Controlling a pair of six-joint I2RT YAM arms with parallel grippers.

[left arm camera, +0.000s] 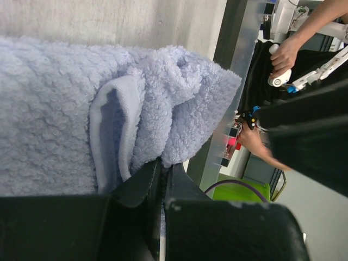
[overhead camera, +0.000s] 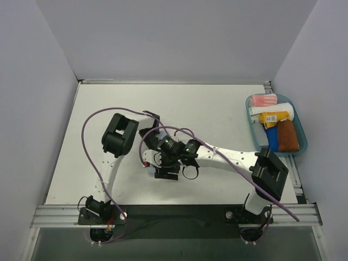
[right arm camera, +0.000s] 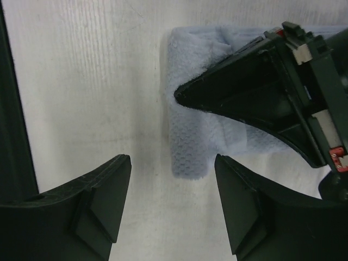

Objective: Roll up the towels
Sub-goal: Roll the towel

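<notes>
Left tool [left arm camera: 162, 166]: fingers pressed together, no gap. Tips sit right at the folded end of the blue towel [left arm camera: 54, 109], and a sliver of blue shows between the fingers, so it looks pinched on a layer of the towel.

Right tool [right arm camera: 173, 190]: fingers well apart, nothing between them. It hangs over bare table [right arm camera: 81, 81] with the towel's near short end just beyond the gap, not touching.

Blue towel lies mid-table under both wrists. In the right wrist view it is a narrow strip with the left tool lying across its top, tip reaching near its left edge. In the left wrist view the end by the fingers is bunched and folded over, with a smooth hem band curling out of the fold. In the top view the arms hide it almost entirely.

Brown towel [overhead camera: 288, 136] is in the tray [overhead camera: 254, 133] at the right edge of the table, well apart from both tools. It lies at the tray's near end, with a yellow cloth [overhead camera: 273, 117] and a striped cloth [overhead camera: 265, 100] beyond it.
</notes>
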